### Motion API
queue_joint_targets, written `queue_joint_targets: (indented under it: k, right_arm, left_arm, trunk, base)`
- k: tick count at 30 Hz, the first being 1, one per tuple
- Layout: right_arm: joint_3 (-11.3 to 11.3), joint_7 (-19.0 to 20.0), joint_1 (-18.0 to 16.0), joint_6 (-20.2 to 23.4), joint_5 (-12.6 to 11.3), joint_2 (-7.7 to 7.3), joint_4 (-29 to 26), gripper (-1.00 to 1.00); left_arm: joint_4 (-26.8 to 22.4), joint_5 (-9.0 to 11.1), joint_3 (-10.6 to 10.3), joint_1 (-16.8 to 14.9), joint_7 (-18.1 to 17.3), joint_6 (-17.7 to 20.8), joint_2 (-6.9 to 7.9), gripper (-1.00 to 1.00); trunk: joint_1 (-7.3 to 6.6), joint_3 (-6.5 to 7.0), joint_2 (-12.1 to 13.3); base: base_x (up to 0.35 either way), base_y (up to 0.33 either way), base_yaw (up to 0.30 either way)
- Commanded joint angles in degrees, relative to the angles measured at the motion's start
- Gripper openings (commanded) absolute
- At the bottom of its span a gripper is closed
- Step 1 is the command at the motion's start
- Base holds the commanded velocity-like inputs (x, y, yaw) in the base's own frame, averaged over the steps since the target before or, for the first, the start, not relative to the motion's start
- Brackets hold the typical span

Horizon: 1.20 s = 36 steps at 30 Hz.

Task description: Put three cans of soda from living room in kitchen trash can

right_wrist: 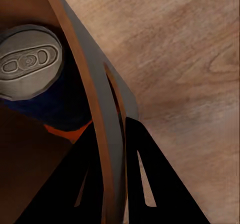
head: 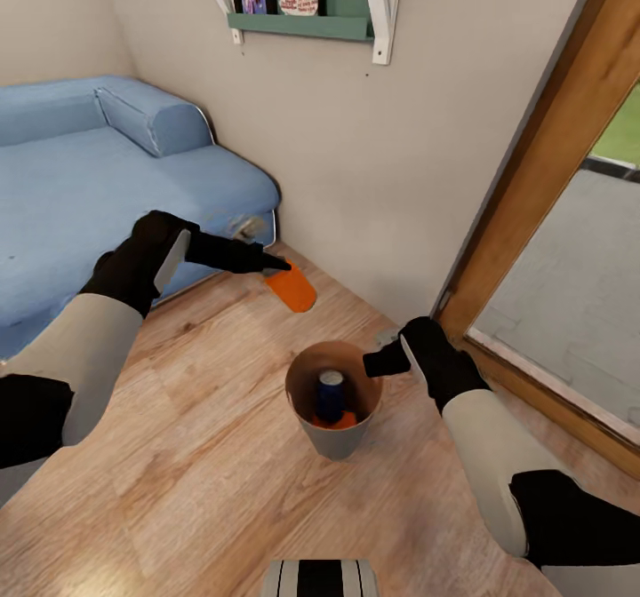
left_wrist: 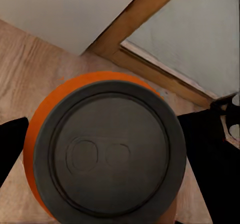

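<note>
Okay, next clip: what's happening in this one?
The robot is collecting soda cans into a small bin on the wood floor beside a blue sofa. The right gripper holds the bin's rim. A blue can and an orange can are already inside. The left gripper holds the third can, orange, just beyond the bin.

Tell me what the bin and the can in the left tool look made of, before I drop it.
The bin: smooth matte grey outside, brown wood-coloured inside, thin-walled where the right tool pinches its rim; plastic or wood, hard to tell in this render. The orange can in the left tool: dull grey ridged top with pull tab suggests metal, glossy orange painted side.
</note>
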Motion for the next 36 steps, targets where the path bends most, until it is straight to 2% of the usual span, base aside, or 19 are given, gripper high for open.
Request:
queue_joint_targets:
  k: [1, 4, 5, 6, 8, 14, 25, 34, 36]
  right_arm:
    - [-0.1, 0.5, -0.5, 0.4, -2.2, 0.36, 0.4, -1.0]
    - [-0.1, 0.3, -2.8, 0.4, -2.2, 1.41, 2.3, -1.0]
    - [-0.1, 0.3, -3.2, 0.4, -2.2, 1.55, 2.7, -1.0]
    - [-0.1, 0.2, -4.3, 0.4, -2.2, 1.96, 3.7, -1.0]
    - [-0.2, 0.1, -5.5, 0.4, -2.2, 2.35, 4.6, -1.0]
    - [-0.4, 0.0, -7.4, 0.4, -2.2, 2.47, 6.2, -1.0]
    - [-0.8, 0.0, -8.8, 0.4, -2.1, 2.29, 7.2, -1.0]
    - [-0.8, -0.1, -9.1, 0.4, -2.1, 2.16, 7.7, -1.0]
    - [-0.8, -1.2, -9.2, 0.4, -2.1, 2.17, 7.9, -1.0]
  left_arm:
    - [0.0, 0.0, -0.7, 0.0, 0.6, 0.0, -0.51, -1.0]
    - [0.1, 0.0, -5.2, 0.0, 4.3, 0.0, -1.94, -1.0]
    - [0.2, 0.0, -6.1, 0.1, 4.8, 0.0, -2.2, -1.0]
    - [0.2, 0.1, -8.0, 0.2, 5.9, 0.0, -3.22, -1.0]
    - [0.1, 0.1, -10.1, 0.5, 6.5, 0.0, -4.25, -1.0]
    - [0.0, 0.2, -14.5, 1.0, 6.7, -1.3, -4.84, -1.0]
    - [0.0, 0.3, -17.9, 3.3, 6.6, -2.5, -4.96, -1.0]
    - [-0.6, 0.3, -18.2, 4.8, 6.3, -3.0, -5.05, -1.0]
    - [-1.0, 0.3, -18.2, 4.9, 6.2, -3.0, -5.03, -1.0]
  trunk:
    - [-0.01, 0.01, 0.0]
    - [-0.01, 0.01, 0.0]
    - [-0.01, 0.01, 0.0]
    - [-0.01, 0.01, 0.0]
    - [-0.01, 0.01, 0.0]
    - [-0.01, 0.01, 0.0]
    - [-0.01, 0.01, 0.0]
    - [-0.01, 0.01, 0.0]
    - [-0.01, 0.01, 0.0]
  base:
    - [0.0, 0.0, 0.0]
    - [0.0, 0.0, 0.0]
    - [0.0, 0.0, 0.0]
    - [0.0, 0.0, 0.0]
    - [0.0, 0.0, 0.0]
    - [0.0, 0.0, 0.0]
    - [0.0, 0.0, 0.0]
    - [0.0, 0.0, 0.0]
    - [0.0, 0.0, 0.0]
